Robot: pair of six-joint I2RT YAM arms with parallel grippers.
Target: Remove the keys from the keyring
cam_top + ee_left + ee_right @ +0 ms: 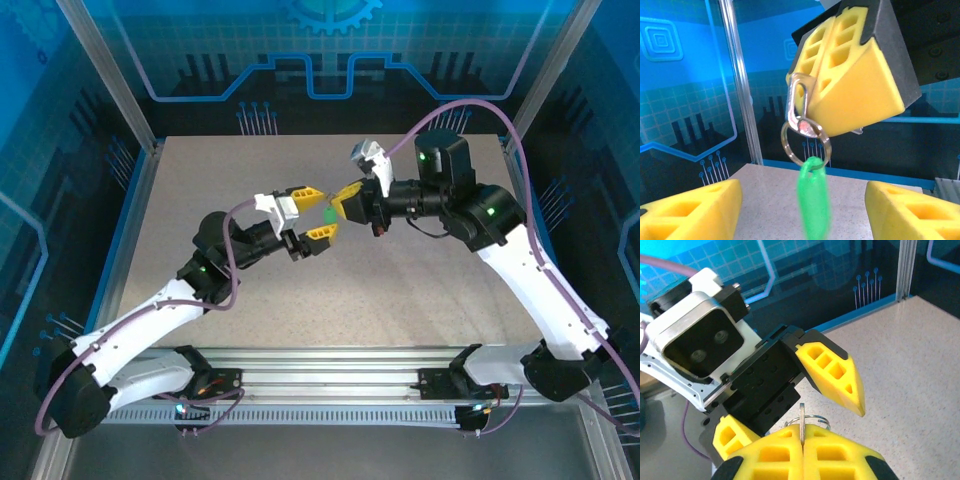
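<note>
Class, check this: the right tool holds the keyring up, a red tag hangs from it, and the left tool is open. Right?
No: the tag on the keyring is green, not red; the left wrist view shows it. The rest holds.

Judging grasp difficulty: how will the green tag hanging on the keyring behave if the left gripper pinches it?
The green tag hangs loose from the keyring and looks blurred, so it probably swings when nudged. It looks thin and plastic, likely light. The keyring may pivot beneath the right gripper.
</note>
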